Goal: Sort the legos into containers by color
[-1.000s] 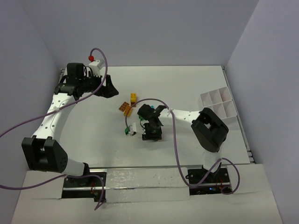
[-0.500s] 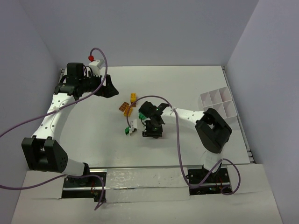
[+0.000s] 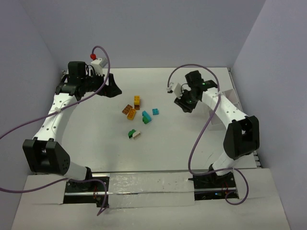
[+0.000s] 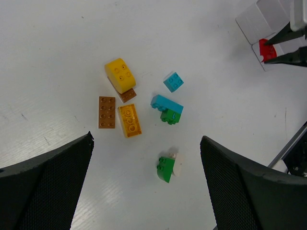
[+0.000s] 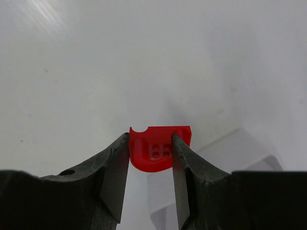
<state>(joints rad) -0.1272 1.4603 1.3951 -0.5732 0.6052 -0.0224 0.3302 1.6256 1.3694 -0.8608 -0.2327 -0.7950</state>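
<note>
right pincer (image 5: 150, 143): clenched on the red half-round (image 5: 160, 136), up by the white tray (image 4: 254, 21) corner | left pincer (image 4: 146, 140): released, nothing in it | we see the other legos (image 4: 129, 120) loose mid-table (image 4: 57, 48)

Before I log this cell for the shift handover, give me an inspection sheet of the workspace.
Surface: white table, no spills seen.
Job's things: loose cluster mid-table: yellow brick, orange brick, brown plate, teal brick, teal-on-green stack, green-and-white pair; white tray at the right edge.
Clutter: nothing seen.
Grippers: left gripper open, empty; right gripper shut on red half-round, beside the tray.
Cables: purple cables, one along each arm, off the bricks.
Surroundings: plain walls on three sides.
</note>
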